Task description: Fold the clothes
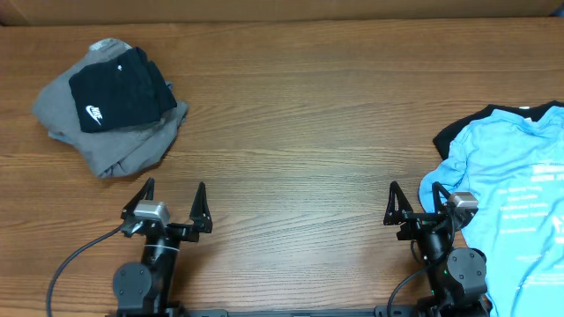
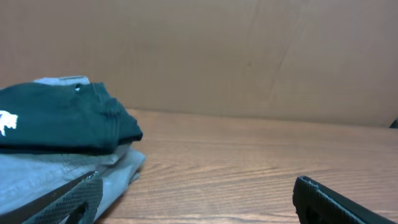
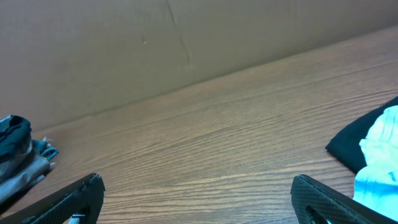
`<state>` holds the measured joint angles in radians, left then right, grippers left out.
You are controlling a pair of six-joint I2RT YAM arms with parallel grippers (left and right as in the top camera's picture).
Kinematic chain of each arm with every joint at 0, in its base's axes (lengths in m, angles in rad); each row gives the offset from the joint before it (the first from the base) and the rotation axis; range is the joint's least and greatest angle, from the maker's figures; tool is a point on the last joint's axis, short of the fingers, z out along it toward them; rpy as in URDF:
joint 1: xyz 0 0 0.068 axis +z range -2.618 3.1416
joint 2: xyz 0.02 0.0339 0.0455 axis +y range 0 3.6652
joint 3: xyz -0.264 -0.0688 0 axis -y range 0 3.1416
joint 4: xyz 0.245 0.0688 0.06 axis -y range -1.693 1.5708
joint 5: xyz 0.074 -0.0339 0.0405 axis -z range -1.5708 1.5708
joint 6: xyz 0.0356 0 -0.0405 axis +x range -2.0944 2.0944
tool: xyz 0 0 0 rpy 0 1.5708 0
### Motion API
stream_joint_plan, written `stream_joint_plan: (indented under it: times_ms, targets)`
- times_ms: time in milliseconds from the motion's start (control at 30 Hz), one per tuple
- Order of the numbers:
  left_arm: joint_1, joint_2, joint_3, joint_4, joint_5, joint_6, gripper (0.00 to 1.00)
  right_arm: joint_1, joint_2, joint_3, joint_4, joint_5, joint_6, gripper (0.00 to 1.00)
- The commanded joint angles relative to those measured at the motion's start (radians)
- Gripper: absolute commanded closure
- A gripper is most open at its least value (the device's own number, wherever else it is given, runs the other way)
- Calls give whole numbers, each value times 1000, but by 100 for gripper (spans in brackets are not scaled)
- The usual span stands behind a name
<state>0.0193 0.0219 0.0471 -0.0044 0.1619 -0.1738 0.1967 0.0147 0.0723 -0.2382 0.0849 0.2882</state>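
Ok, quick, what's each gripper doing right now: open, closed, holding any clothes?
Left gripper: open, fingers spread, holding nothing.
Right gripper: open, fingers spread, holding nothing.

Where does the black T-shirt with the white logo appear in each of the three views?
Overhead: the black T-shirt is at upper left, lying on grey trousers.
Left wrist: the shirt is at the left edge, at middle height.
Right wrist: only a dark scrap shows at the far left edge, probably the shirt.
Shared landmark: the grey trousers under it.
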Motion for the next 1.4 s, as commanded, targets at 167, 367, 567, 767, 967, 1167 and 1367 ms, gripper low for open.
stream_joint_plan:
  times_ms: [167, 367, 567, 767, 967, 1167, 1367]
  targets:
    - [-19, -17, -42, -55, 14, 10, 0, -2, -12, 0, 6, 0, 3, 0]
    - [-19, -16, -42, -55, 14, 9, 0, -2, -12, 0, 6, 0, 3, 0]
    - [-19, -16, -42, -55, 14, 10, 0, -2, -12, 0, 6, 0, 3, 0]
    - [-19, -16, -42, -55, 14, 10, 0, -2, -12, 0, 6, 0, 3, 0]
    - [-19, -16, -42, -55, 14, 10, 0, -2, -12, 0, 6, 0, 3, 0]
    - [-19, -16, -42, -55, 14, 10, 0, -2, -12, 0, 6, 0, 3, 0]
    - [-19, -16, -42, -55, 14, 9, 0, -2, -12, 0, 6, 0, 3, 0]
